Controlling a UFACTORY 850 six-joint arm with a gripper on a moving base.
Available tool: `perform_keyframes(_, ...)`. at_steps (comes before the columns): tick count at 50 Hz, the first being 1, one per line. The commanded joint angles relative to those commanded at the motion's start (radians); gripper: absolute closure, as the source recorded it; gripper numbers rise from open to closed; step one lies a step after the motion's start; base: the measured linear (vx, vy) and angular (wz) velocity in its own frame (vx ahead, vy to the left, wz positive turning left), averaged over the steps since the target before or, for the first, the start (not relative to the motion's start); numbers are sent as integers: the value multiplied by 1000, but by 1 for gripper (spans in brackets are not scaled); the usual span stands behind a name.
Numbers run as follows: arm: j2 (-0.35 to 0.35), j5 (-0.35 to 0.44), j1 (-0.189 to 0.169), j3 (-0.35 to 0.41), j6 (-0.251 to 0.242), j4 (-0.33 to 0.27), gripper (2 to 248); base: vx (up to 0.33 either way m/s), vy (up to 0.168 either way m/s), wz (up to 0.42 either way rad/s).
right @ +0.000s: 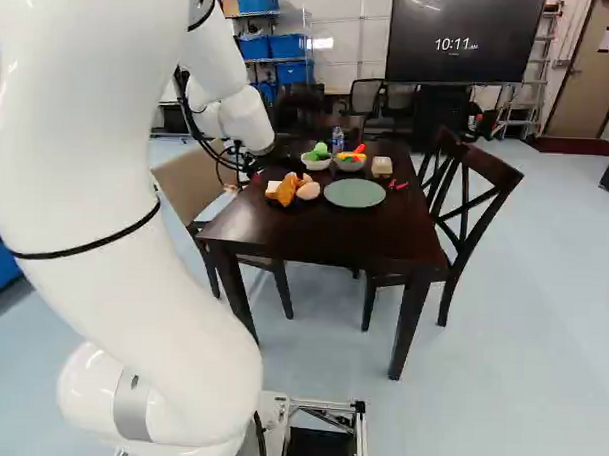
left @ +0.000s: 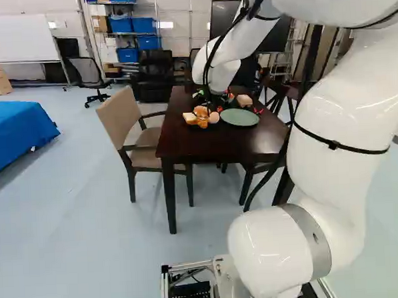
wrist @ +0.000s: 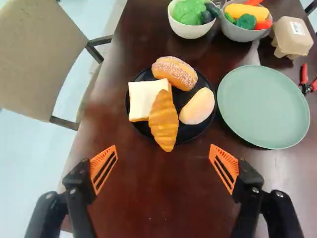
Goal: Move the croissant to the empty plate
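Note:
My gripper (right: pixel 244 170) hangs over the table's left part in the right base view. In the wrist view the gripper (wrist: pixel 163 157) is wide open, nothing held, its orange pads far apart. The croissant (wrist: pixel 164 121) lies ahead of it, roughly centred between the two fingers. It leans on a white bread slice (wrist: pixel 143 98) on the black plate (wrist: pixel 186 132), one end poking over the rim. A sugared bun (wrist: pixel 175 73) and a pale roll (wrist: pixel 197 106) share that plate. Right beside it stands the empty green plate (wrist: pixel 263 106), also seen in the right base view.
Beyond the plates are a white bowl (wrist: pixel 188 29) of green vegetables, a grey bowl (wrist: pixel 244 33) of mixed vegetables and an egg carton (wrist: pixel 292 37). Red-handled pliers (wrist: pixel 304 74) lie near the green plate. Chairs (right: pixel 463 209) flank the dark table (right: pixel 314 236).

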Motion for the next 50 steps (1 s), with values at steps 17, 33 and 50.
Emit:
perform_keyframes(17, -58, -70, -1, -64, 0, 9, 3, 0, 0, 0)
perform_keyframes(33, -117, -76, 3, -125, 0, 11, 3, 0, 0, 0)
perform_keyframes(50, -182, -77, 3, -160, 0, 11, 3, 0, 0, 0)
